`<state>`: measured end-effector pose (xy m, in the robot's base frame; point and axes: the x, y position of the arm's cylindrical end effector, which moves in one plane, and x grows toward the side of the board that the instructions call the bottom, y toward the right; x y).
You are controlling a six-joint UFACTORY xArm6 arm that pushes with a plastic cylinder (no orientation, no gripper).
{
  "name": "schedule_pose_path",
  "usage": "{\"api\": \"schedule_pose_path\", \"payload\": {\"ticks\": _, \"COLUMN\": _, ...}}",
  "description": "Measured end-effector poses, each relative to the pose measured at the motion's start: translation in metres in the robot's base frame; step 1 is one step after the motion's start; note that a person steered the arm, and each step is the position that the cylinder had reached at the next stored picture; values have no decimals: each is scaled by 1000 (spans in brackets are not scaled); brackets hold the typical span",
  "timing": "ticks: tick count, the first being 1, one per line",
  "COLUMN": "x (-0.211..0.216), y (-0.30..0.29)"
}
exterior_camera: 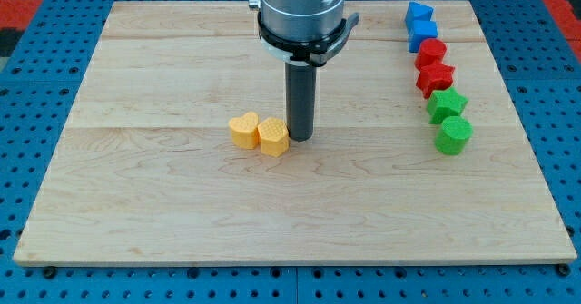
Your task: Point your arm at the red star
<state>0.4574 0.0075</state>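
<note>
The red star [435,76] lies at the view's right in a column of blocks. A second red block [431,52] sits just above it. My tip [299,138] rests on the board near the middle, far to the left of the red star. The tip sits right beside a yellow hexagon block [272,135], which touches a yellow heart block [243,130] on its left.
The column at the right holds two blue blocks [420,24] at its top, the two red blocks, then a green star [447,103] and a green round block [453,135]. The wooden board [163,213] lies on a blue pegboard.
</note>
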Motion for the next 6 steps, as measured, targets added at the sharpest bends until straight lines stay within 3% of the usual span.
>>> {"api": "schedule_pose_path", "payload": {"ticks": 1, "x": 5, "y": -1}}
{"api": "schedule_pose_path", "payload": {"ticks": 3, "x": 57, "y": 176}}
{"api": "schedule_pose_path", "payload": {"ticks": 4, "x": 5, "y": 245}}
{"api": "schedule_pose_path", "payload": {"ticks": 5, "x": -90, "y": 284}}
{"api": "schedule_pose_path", "payload": {"ticks": 6, "x": -137, "y": 270}}
